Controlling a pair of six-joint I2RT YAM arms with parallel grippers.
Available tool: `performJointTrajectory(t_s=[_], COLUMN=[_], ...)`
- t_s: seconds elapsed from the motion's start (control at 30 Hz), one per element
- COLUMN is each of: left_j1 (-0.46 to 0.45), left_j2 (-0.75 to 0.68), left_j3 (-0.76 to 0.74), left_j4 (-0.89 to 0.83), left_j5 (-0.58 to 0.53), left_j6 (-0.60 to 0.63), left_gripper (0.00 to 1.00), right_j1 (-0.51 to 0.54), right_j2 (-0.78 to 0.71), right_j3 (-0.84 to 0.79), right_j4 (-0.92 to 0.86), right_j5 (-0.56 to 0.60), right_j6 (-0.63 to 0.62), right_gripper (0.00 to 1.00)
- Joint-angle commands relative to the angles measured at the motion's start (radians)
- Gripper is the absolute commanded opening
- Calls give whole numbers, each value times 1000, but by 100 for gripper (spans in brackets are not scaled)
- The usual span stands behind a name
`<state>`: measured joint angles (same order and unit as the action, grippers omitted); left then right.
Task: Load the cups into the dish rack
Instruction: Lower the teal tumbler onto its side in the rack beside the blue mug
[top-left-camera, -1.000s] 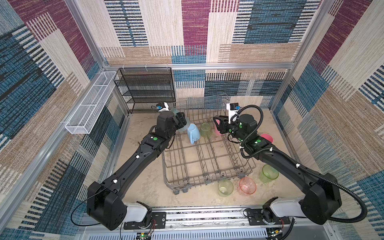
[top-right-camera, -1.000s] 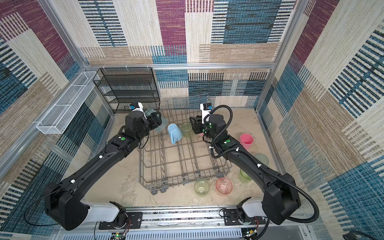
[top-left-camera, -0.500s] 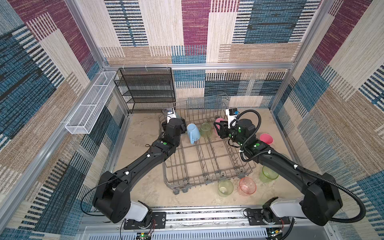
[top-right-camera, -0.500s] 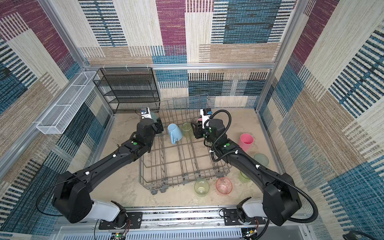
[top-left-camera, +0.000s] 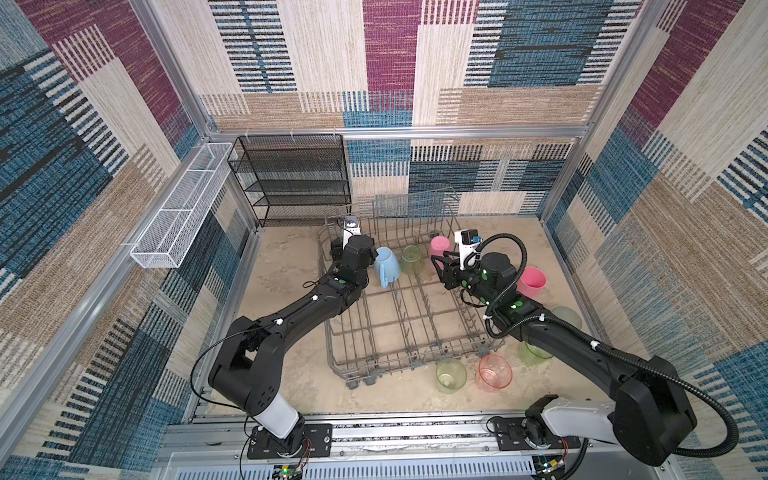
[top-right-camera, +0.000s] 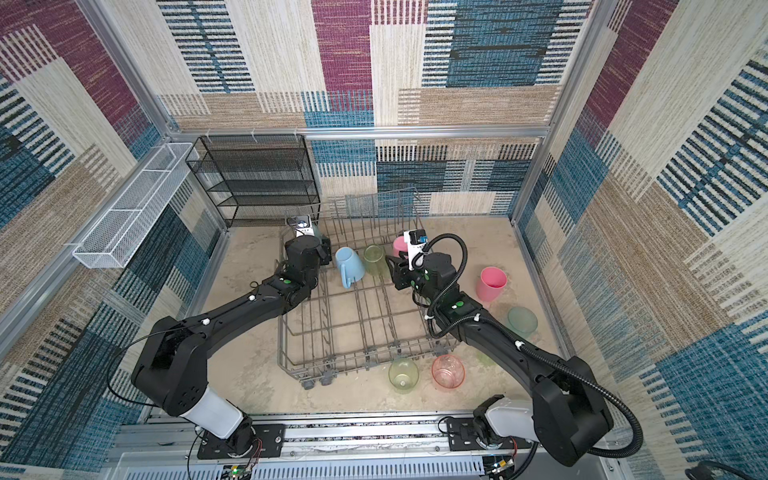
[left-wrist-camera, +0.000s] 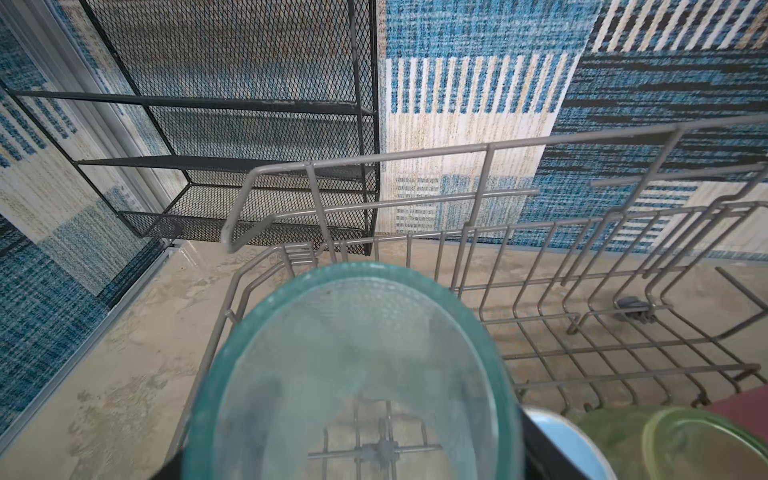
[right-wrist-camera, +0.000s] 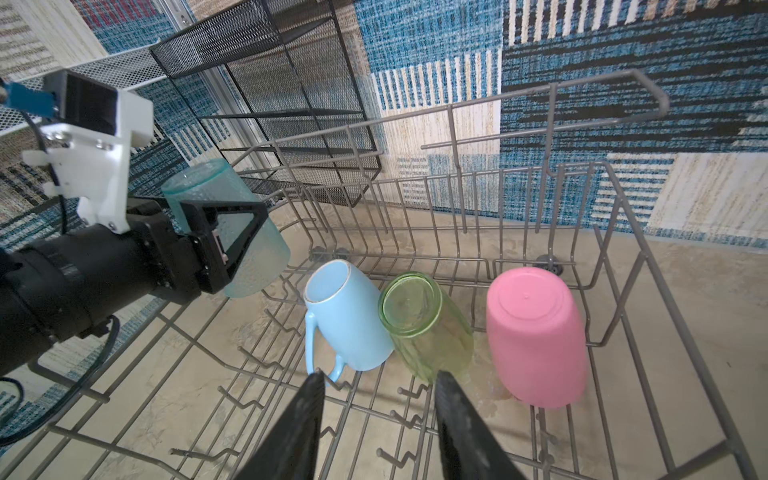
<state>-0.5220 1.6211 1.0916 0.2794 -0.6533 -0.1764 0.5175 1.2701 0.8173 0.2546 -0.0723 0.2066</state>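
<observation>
Transfer of teal cup (right-wrist-camera: 199, 183): within the last second the left end effector (right-wrist-camera: 239, 232), clamped on it, moved lower over the dish rack (top-left-camera: 415, 347). It now hangs over the rack's far-left corner, the cup tilted with its wider end downward, just beside the blue mug (right-wrist-camera: 349, 320). Right end effector (right-wrist-camera: 380, 376) has its jaws apart, empty, above the rack. You have 3 racked. 5 loose cups (top-left-camera: 451, 376) wait on the worktop (top-left-camera: 291, 332) toward its near and right edges. Release looks next.
</observation>
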Motion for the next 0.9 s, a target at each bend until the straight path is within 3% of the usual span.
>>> performJointTrajectory(t_s=[0.0, 0.53, 0.87], left_j1=[7, 40, 40], left_j2=[9, 75, 119], left_j3=[-40, -128, -128], left_j4=[91, 192, 156], left_j5=[-32, -14, 9], left_j6=[5, -57, -119], left_gripper=[63, 63, 63], right_j1=[2, 1, 2], right_j2=[-6, 32, 67], right_j3=[-15, -30, -26], right_j4=[75, 110, 115], right_j5=[-31, -62, -59], right_j6=[-11, -6, -12], right_gripper=[47, 47, 47])
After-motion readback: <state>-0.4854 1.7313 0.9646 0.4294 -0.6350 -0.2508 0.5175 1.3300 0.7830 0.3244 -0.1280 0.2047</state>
